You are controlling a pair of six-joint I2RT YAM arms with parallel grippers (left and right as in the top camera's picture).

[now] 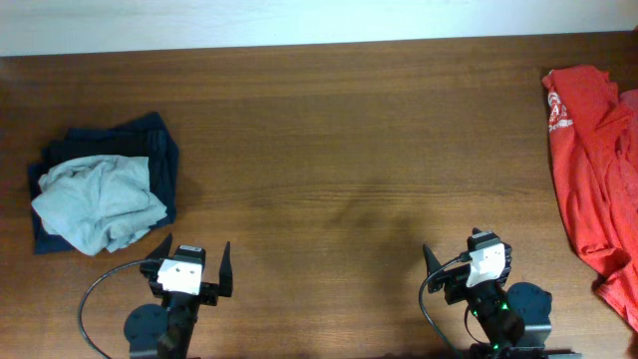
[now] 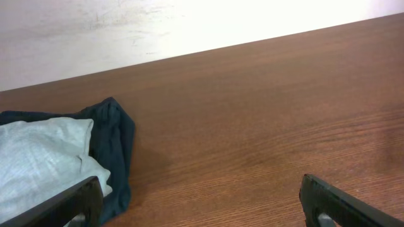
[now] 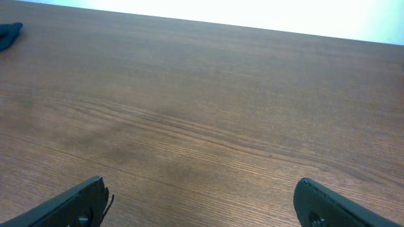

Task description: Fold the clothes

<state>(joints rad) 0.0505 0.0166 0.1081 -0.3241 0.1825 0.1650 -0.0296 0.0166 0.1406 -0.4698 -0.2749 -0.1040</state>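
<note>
A crumpled pale grey-blue T-shirt (image 1: pixel 100 202) lies on top of a dark navy garment (image 1: pixel 158 145) at the table's left. A red shirt with white print (image 1: pixel 593 150) is spread at the right edge, partly out of frame. My left gripper (image 1: pixel 192 261) sits open at the near edge, just right of the pile, with nothing between its fingers. In the left wrist view the T-shirt (image 2: pixel 38 157) and the navy garment (image 2: pixel 117 145) lie left of the gripper (image 2: pixel 199 198). My right gripper (image 1: pixel 467 261) stands open and empty, well left of the red shirt; its wrist view (image 3: pixel 199 198) shows mostly bare wood, with a corner of the navy garment at the top left.
The brown wooden table (image 1: pixel 339 150) stretches between the two heaps of clothes. A pale wall (image 2: pixel 158 25) runs along the far edge. Black cables loop from both arm bases at the near edge.
</note>
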